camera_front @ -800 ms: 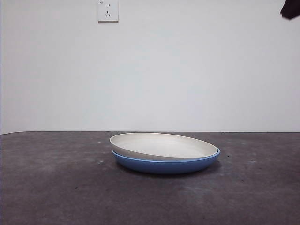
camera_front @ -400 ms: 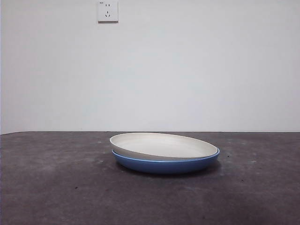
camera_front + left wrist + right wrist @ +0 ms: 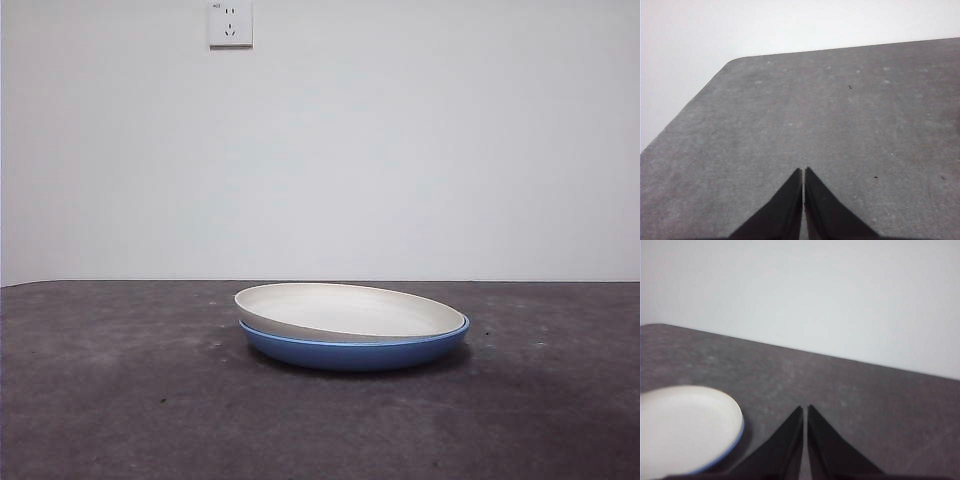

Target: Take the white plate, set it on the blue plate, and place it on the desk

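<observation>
- Front view, lower centre of my frame: white plate [image 3: 350, 311] sits tilted inside blue plate [image 3: 352, 351] on the tabletop [image 3: 110, 400].
- Right gripper [image 3: 804, 412] hangs beside the stack, jaws clenched, empty.
- Left gripper [image 3: 803, 174]: jaws clenched over bare tabletop.

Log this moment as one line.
white plate: stacked in blue plate | stack on desk | left gripper: shut, empty | right gripper: shut, empty, beside stack

Desk [image 3: 120, 400] open all round; only obstacle: stacked plates [image 3: 350, 335] mid-desk, prob. clear above.
</observation>
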Motion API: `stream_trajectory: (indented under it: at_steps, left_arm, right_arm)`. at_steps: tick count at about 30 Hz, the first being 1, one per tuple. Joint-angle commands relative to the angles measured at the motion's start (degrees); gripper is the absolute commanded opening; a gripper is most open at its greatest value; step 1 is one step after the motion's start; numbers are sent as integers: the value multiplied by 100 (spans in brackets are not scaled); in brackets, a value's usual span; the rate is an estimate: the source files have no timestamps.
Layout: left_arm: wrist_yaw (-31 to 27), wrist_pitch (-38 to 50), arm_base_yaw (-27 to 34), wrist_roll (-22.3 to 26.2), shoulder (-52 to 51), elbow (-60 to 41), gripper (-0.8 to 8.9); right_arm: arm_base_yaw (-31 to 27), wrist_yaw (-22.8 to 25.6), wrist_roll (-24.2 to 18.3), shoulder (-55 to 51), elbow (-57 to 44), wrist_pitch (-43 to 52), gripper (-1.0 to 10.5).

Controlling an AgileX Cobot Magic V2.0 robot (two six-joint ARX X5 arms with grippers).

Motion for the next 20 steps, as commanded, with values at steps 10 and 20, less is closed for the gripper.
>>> stream_trajectory:
  at_steps: [10, 20]
  left_arm:
    - [-22, -33, 11, -17, -9, -118, 9]
    - [-22, -33, 11, -17, -9, -118, 9]
  right_arm:
    - [-13, 79, 291, -232, -962, -81, 8]
    - [-13, 76, 490, -232, -957, -249, 8]
